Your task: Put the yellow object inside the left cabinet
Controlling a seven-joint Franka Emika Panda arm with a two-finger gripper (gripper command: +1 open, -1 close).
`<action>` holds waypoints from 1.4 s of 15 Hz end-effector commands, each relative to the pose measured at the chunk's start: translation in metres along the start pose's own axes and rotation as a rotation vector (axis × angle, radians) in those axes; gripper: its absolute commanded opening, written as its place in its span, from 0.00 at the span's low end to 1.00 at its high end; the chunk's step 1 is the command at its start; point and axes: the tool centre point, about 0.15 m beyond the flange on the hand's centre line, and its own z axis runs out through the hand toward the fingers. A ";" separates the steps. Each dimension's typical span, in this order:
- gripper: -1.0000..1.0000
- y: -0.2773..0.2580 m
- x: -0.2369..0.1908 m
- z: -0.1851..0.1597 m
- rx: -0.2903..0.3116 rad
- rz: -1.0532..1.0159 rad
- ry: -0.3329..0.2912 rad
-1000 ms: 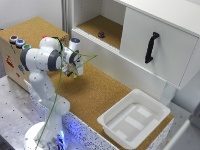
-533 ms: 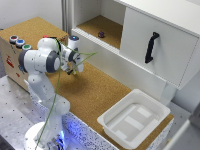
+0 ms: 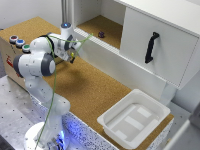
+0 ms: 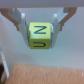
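Where the wrist view shows it close, the yellow object [image 4: 40, 36] is a pale yellow-green cube with a dark "N" on one face and a "U"-like mark on the face below. One gripper [image 3: 75, 51] is closed on it, a finger [image 4: 20, 23] on either side, above the cork table [image 3: 90, 90]. In the exterior view the cube is too small to make out. Right of it, the left cabinet [image 3: 95, 25] stands open with one small dark object [image 3: 101, 34] inside. Farther right sit one door with a black handle [image 3: 151, 47] and one white tub [image 3: 134, 119].

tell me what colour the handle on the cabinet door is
Black handle; clearest in the exterior view.
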 end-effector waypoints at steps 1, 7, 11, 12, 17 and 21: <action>0.00 0.001 0.114 -0.020 -0.131 -0.045 0.065; 0.00 -0.001 0.202 -0.006 -0.123 -0.073 0.094; 0.00 0.001 0.220 0.032 -0.132 -0.032 0.062; 0.00 0.002 0.221 0.040 -0.139 -0.031 0.066; 0.00 0.009 0.223 0.051 -0.163 0.022 0.093; 1.00 0.002 0.207 0.036 -0.180 0.008 0.107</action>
